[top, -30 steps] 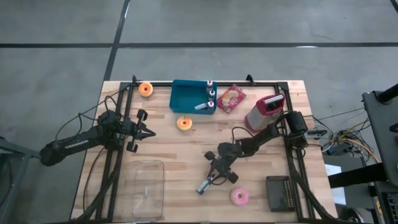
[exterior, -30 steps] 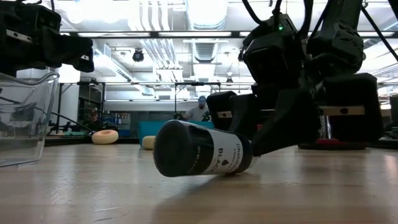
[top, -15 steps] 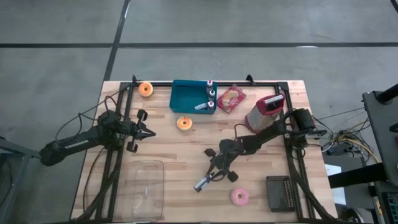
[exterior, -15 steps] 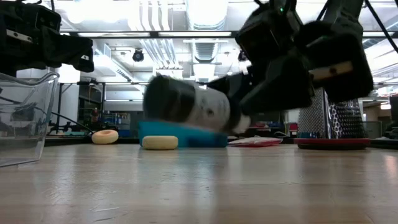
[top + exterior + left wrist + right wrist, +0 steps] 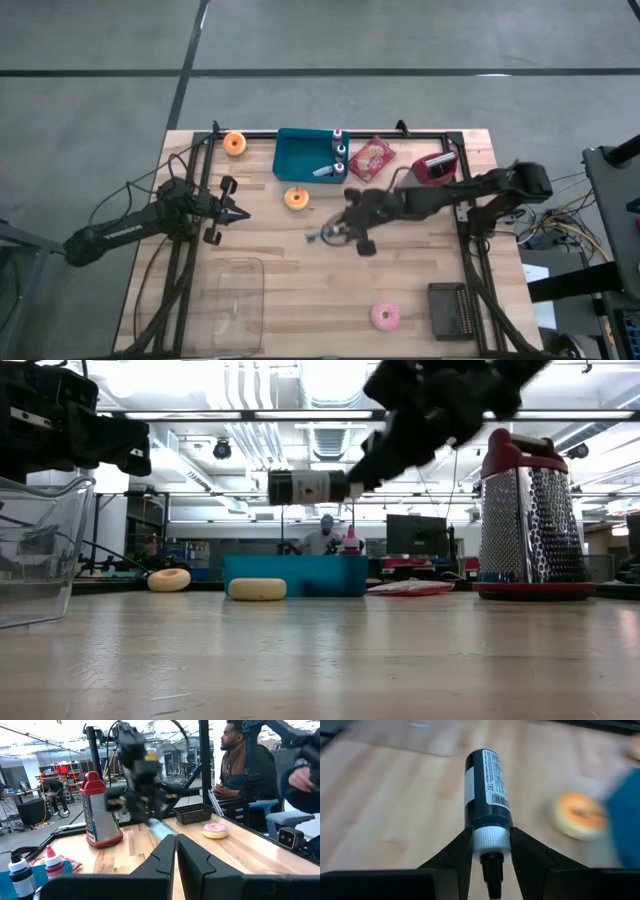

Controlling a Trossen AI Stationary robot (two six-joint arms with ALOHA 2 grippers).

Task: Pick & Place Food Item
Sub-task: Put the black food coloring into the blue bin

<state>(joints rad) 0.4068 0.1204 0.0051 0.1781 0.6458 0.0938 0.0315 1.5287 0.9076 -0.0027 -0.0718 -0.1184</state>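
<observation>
My right gripper (image 5: 347, 229) is shut on a black bottle (image 5: 326, 236) with a white label, a white cap collar and a black nozzle. It holds the bottle in the air over the table's middle, near an orange doughnut (image 5: 296, 198). In the low view the bottle (image 5: 303, 487) lies level, high above the table. My left gripper (image 5: 240, 213) is shut and empty over the table's left part. A teal bin (image 5: 300, 160) stands at the far edge. My right gripper pinches the bottle's white cap collar (image 5: 491, 840) between its two fingers (image 5: 457, 855). The fingers come from the table's right and lie along the bottle. The black body (image 5: 486, 785) sticks out past the fingertips toward the table's left. The bottle is about level and lifted clear.
The teal bin holds three small bottles (image 5: 339, 148). A second orange doughnut (image 5: 234, 143), a red packet (image 5: 371, 159) and a red-topped grater (image 5: 432, 168) are at the far side. A clear container (image 5: 231, 300), a pink doughnut (image 5: 385, 317) and a black basket (image 5: 452, 310) are near.
My right gripper has lifted the black bottle off the table and carried it up and toward the far edge. The bottle, which lay on the table a second ago, now hangs clear and has turned so its base points toward the table's left.
</observation>
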